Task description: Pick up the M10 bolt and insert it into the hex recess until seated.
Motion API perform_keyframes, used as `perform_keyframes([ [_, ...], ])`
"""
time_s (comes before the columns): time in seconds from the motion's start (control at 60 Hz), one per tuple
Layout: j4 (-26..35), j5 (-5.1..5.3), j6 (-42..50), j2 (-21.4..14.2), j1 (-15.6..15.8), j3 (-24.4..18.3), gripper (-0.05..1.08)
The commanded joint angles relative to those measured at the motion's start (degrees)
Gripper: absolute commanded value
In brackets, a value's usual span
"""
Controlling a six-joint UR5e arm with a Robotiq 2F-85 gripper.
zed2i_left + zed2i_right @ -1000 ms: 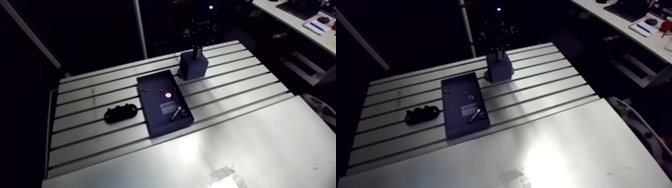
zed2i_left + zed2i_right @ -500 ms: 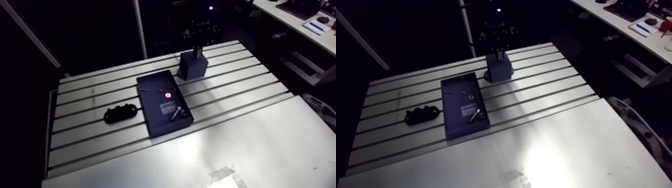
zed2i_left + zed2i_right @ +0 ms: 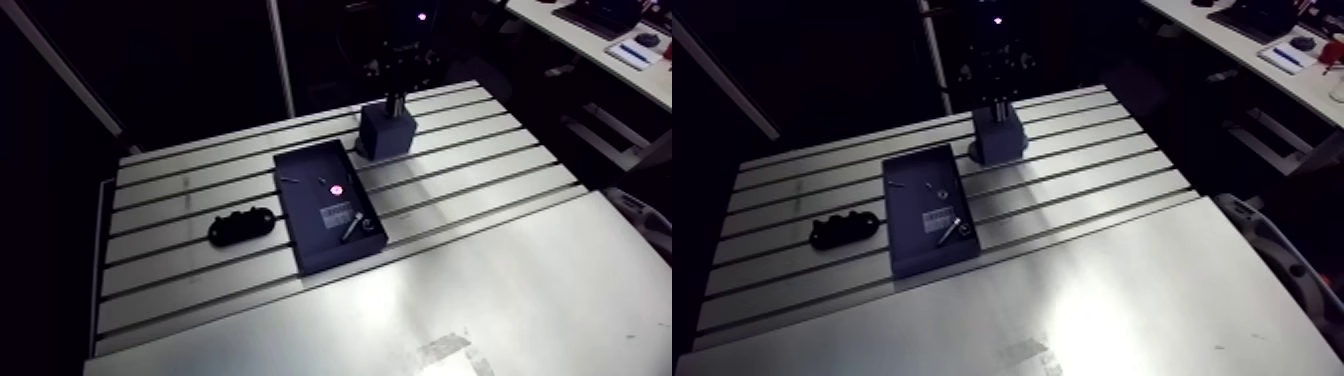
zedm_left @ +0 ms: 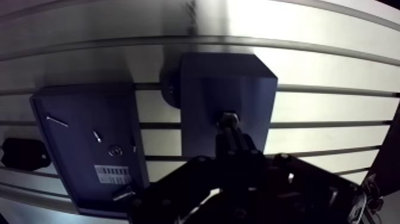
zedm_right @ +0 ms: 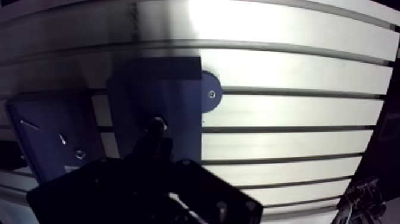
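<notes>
We see the gripper clenched on the M10 bolt, fingers drawn close, holding it at the top face of the dark blue block. The hex recess is hidden beneath it. In the arm view, the block stands at one o'clock from the dark tray, which holds loose fasteners. A black part lies on the slotted table at the tray's nine o'clock.

No legible text; white label unreadable.
</notes>
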Motion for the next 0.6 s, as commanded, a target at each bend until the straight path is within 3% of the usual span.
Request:
perform_keyframes([
  [0.017, 0.02, 0.03, -0.01, 0.07, 0.00, -0.10, 1.07],
  [0.6, -0.07, -0.06, -0.19, 0.07, 0.00, -0.02, 1.07],
])
